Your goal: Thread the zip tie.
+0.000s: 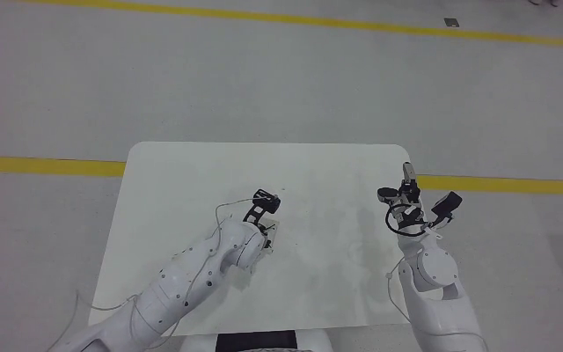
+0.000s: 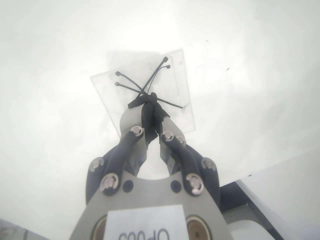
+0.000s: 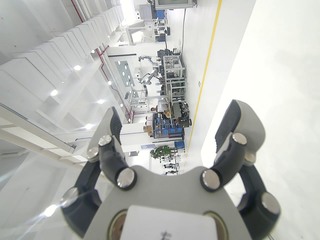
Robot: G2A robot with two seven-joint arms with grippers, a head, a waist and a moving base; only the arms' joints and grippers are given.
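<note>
while left hand [image 2: 150, 102] pinches zip tie [image 2: 170, 103] | right hand [image 3: 173, 116] wide open

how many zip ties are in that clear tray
4 zip ties, counted by heads, in the clear tray: two heads at one side, two at the other, crossing at the left gripper tips. More may hide beneath.

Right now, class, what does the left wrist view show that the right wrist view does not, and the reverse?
Left wrist view: the left gripper pinched shut on a zip tie, other black ties crossing it, all over a clear tray. Right wrist view: the right gripper, open and empty, facing a yellow floor line and a workshop beyond. Shared: the white table, plus each arm's own gripper in front.
</note>
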